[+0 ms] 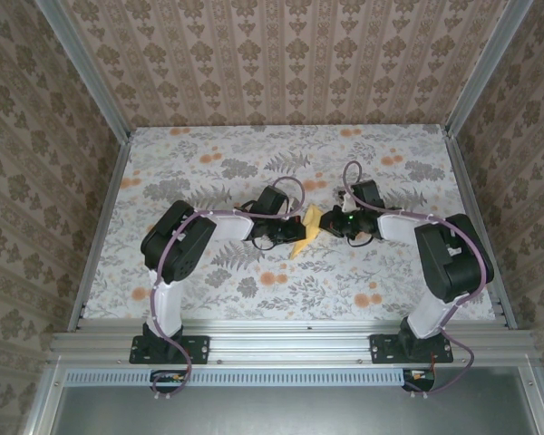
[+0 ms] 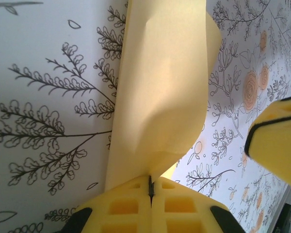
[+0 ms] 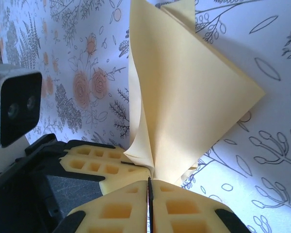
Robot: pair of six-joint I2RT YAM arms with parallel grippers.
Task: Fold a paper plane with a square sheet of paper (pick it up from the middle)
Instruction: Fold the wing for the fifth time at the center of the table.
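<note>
Left gripper [image 2: 150, 183]: fingers are pressing together, pinching the near edge of the yellow paper [image 2: 160, 87] at their seam, probably anchoring it so a crease can be worked.
Left arm [image 1: 177, 245]: is reaching inward from its base, elbow bent, wrist lying low over the flowered cloth [image 1: 208, 163].
Yellow paper: is sitting mid-table, partly folded with its layers fanning apart, caught in the left gripper.
Right gripper [image 3: 148, 183]: fingers are opening at the paper's lower corner, just beside the left gripper.
Right arm [image 1: 444, 254]: is mirroring the left, elbow out, wrist turning inward.
</note>
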